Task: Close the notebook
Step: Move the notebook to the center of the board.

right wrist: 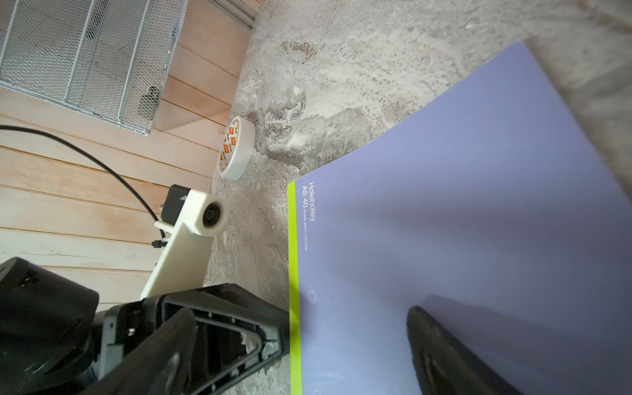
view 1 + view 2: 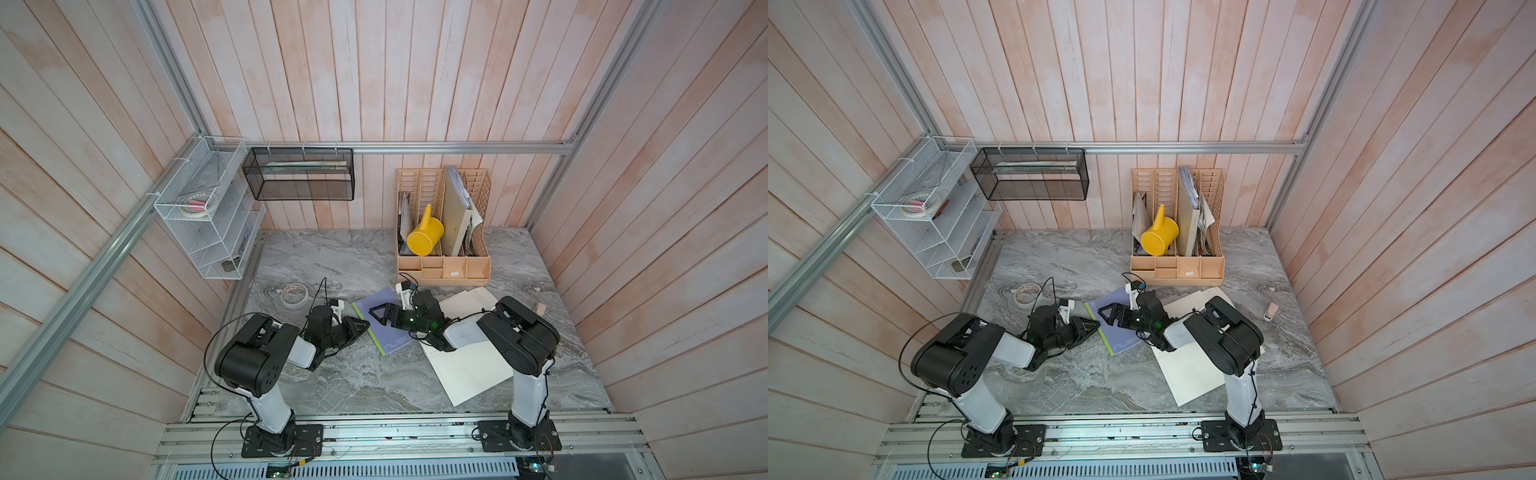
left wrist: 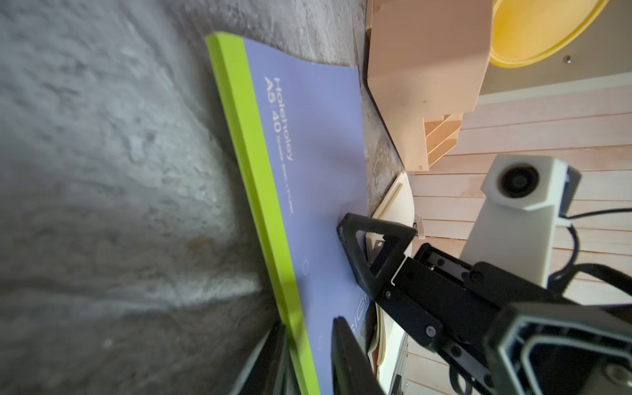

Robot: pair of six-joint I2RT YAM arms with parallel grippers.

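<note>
The notebook point(image 2: 384, 337) point(image 2: 1120, 341) lies mid-table with its purple cover face up, slightly bowed, and a green spine band along its left edge point(image 3: 253, 164). My left gripper point(image 2: 365, 323) point(image 2: 1096, 326) point(image 3: 307, 323) reaches it from the left. Its jaws stand partly apart around the spine edge, one finger at table level and one over the cover. My right gripper point(image 2: 372, 311) point(image 2: 1102, 311) point(image 1: 302, 314) is open above the cover point(image 1: 444, 205). Its lower finger point(image 1: 444, 349) is down at the purple surface, and I cannot tell if it touches.
Cream lined pages point(image 2: 469, 370) spread right of the notebook, under the right arm. A peach desk organiser point(image 2: 442, 259) holding a yellow watering can point(image 2: 424, 237) stands behind. A tape roll point(image 2: 294, 294) point(image 1: 236, 150) lies to the left. A white wire rack point(image 2: 208, 216) hangs on the left wall.
</note>
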